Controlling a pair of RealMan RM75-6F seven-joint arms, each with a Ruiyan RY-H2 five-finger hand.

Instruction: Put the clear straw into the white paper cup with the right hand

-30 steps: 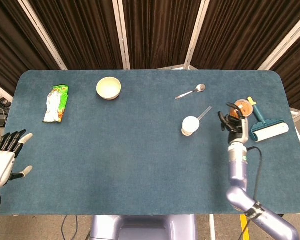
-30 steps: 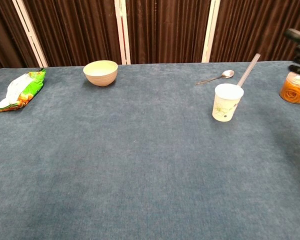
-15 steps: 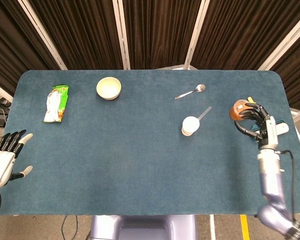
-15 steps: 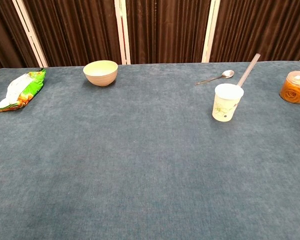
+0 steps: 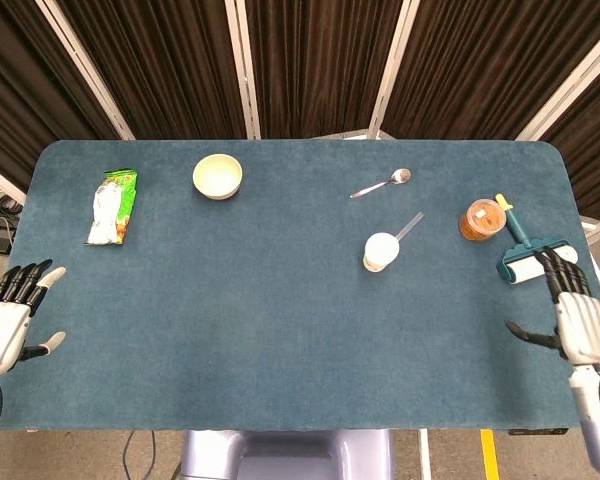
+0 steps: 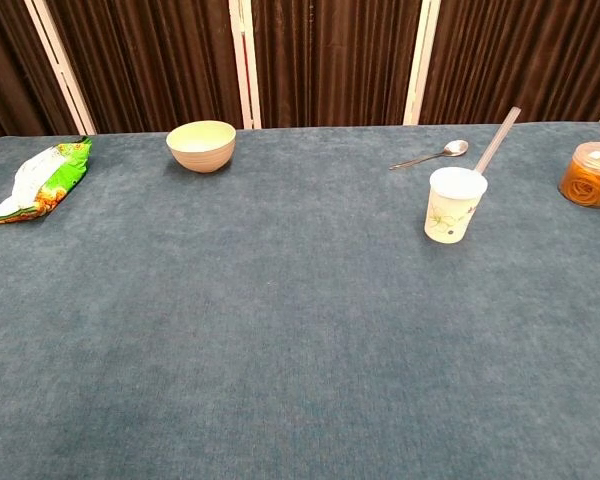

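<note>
Well to the left of the right hand [image 5: 577,318], out toward the middle of the blue table [image 5: 280,300], the white paper cup [image 5: 380,251] stands upright with the clear straw [image 5: 410,226] inside it, the straw leaning over the rim and up toward the far right. That right hand hovers by the table's right edge with its fingers apart and thumb stuck out, gripping nothing; it appears only in the head view. Just beyond its fingertips lies a lint roller [image 5: 532,258] with a teal handle, and a little further past that, on the far side, sits a clear tub of orange rubber bands [image 5: 480,219]. A metal spoon [image 5: 382,183] lies on the cloth beyond the cup, apart from it. Much further from the right hand, toward the far left corner, are a cream bowl [image 5: 217,176] and a green and white snack packet [image 5: 113,206]. At the opposite side, the left hand [image 5: 8,322] is likewise spread and empty, off the table's left edge.
</note>
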